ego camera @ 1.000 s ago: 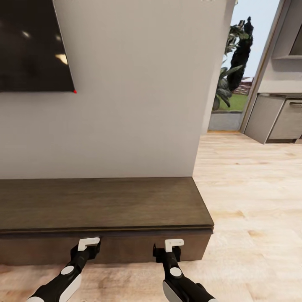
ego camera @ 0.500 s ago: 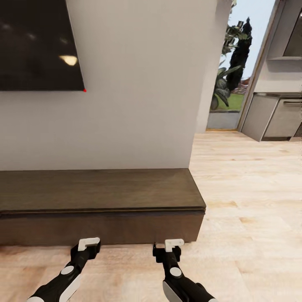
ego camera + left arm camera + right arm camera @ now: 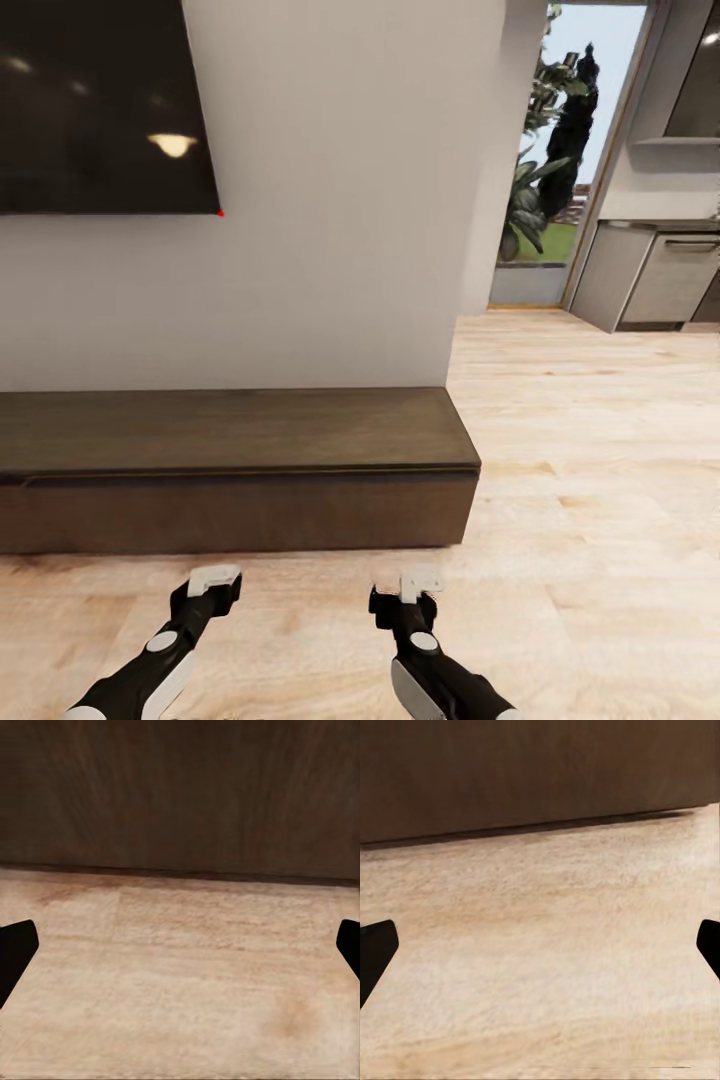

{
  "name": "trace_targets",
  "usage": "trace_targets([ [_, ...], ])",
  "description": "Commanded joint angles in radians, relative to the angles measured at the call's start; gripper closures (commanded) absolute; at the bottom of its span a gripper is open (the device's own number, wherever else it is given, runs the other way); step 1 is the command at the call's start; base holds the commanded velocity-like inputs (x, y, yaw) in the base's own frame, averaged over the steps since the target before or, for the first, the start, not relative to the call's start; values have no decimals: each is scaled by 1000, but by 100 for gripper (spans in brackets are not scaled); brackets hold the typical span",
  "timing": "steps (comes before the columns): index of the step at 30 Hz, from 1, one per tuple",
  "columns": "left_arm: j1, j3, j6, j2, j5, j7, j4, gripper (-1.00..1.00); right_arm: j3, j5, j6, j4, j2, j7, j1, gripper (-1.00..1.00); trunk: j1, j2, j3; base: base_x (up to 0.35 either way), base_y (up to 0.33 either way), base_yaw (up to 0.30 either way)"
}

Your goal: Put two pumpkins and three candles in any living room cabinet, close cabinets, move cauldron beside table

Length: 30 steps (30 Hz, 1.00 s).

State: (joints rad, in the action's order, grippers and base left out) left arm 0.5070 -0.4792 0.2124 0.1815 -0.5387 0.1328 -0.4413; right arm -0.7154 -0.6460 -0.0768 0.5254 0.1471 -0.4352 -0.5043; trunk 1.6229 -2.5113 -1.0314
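Both grippers, left gripper (image 3: 213, 579) and right gripper (image 3: 420, 582), spread apart over floor (image 3: 590, 500) before cabinet (image 3: 240, 510).

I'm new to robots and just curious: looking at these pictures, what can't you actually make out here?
- Inside of the cabinet: hidden behind its closed dark front, head view.
- Cabinet's left end: cut off by the picture's edge, head view.
- Screen on the wall: cropped at top and left.
- Left pincer and right pincer: in the wrist views just dark finger tips at the picture's edges, wide apart, over the wood floor.
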Motion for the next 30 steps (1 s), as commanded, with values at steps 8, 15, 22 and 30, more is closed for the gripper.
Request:
trace_targets([
  [8,1,-1,-164,2,-12,8,-25,-100,2,-35,51,4,-4,70,-1,-100,-1,0,3,-31,8,0],
  [15,1,5,-242,8,-18,8,-48,-100,5,-36,55,6,-5,79,-1,-100,-4,1,30,-3,1,0],
  [22,1,8,-297,11,-49,8,-51,-100,5,-37,56,8,-5,78,0,-100,-7,3,57,0,0,0],
  [30,1,23,-305,11,-55,9,-51,-100,5,-36,56,7,-6,79,0,-100,-11,5,88,0,0,2],
])
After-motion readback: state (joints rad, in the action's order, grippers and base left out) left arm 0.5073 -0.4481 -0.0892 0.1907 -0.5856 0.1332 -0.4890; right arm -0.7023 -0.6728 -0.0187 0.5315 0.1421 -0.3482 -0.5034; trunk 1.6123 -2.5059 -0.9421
